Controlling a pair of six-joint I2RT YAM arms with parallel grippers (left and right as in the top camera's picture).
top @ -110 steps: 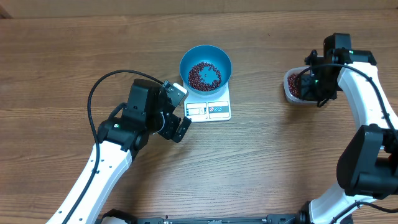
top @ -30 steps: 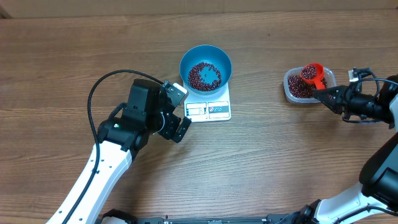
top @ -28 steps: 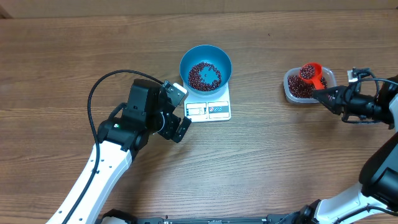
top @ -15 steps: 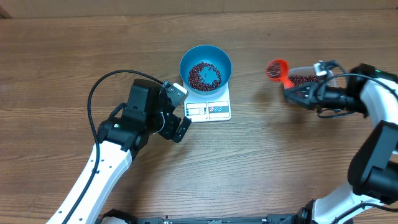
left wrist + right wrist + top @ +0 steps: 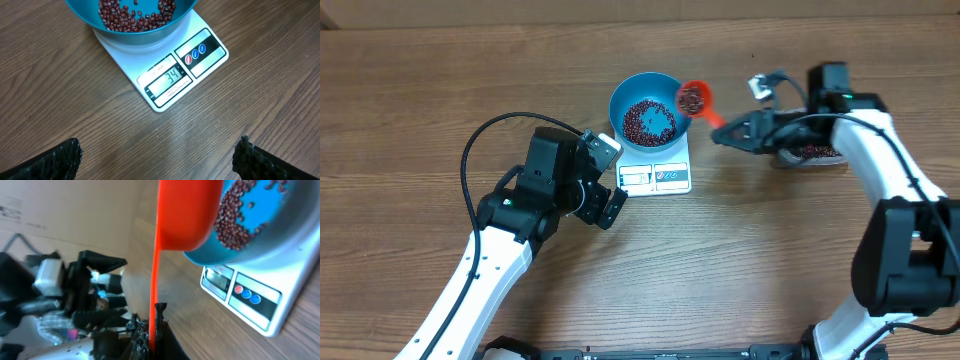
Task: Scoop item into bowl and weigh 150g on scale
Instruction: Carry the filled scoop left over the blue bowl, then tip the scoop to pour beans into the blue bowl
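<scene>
Gripping the thin handle of the red scoop (image 5: 693, 98), your right gripper (image 5: 720, 135) is clamped shut on it. The cup, held out ahead of the fingers, is loaded with beans (image 5: 648, 120). That cup sits level at the near rim of the blue bowl (image 5: 616, 100), just beyond the gripper's tips, and nothing is pouring yet as far as the views show. The bowl rests on the white scale (image 5: 655, 177), with a layer of beans already covering much of its floor. Behind the right gripper, under the forearm, the clear tub (image 5: 820, 155) has plenty of beans left.

Your left gripper (image 5: 610, 178) hangs wide open and empty above the counter (image 5: 75, 115). The scale's display (image 5: 167, 79) is just ahead of it and reads 34.

So judge yourself early in the job: one portion is weighed, another is ready to tip, and the target is far off. Expect several more trips between tub and bowl, with smaller scoops near the end.
</scene>
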